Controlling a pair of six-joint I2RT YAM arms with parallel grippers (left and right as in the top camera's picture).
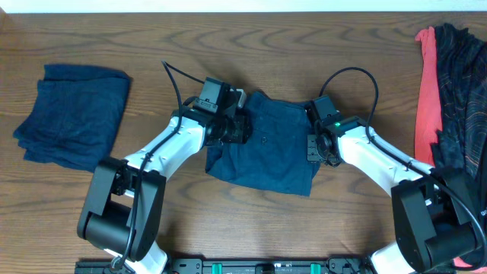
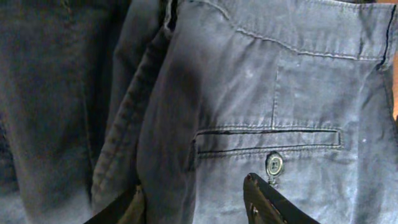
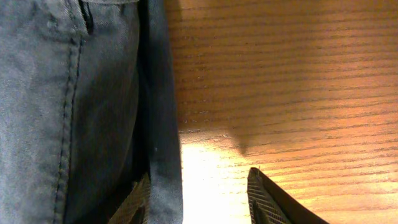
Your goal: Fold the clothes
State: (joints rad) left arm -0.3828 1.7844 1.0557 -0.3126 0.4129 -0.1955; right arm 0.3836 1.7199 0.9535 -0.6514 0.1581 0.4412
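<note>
Navy-blue shorts (image 1: 262, 148) lie bunched at the table's middle, back pocket and button (image 2: 273, 164) facing up. My left gripper (image 1: 240, 128) sits on their left edge. Its jaws are open around a raised fold of the cloth (image 2: 168, 124), and the left gripper (image 2: 194, 183) has one finger against the fold and the other resting on the pocket panel. My right gripper (image 1: 310, 144) is at the shorts' right edge. In its wrist view the right gripper (image 3: 199, 174) stands open, one finger at the hem (image 3: 163, 124), the other over bare wood.
A folded navy garment (image 1: 72, 114) lies at the left. A coral-red garment (image 1: 426, 84) and a blackish speckled one (image 1: 463, 84) are heaped at the far right edge. Bare wooden table (image 1: 152, 46) surrounds the shorts.
</note>
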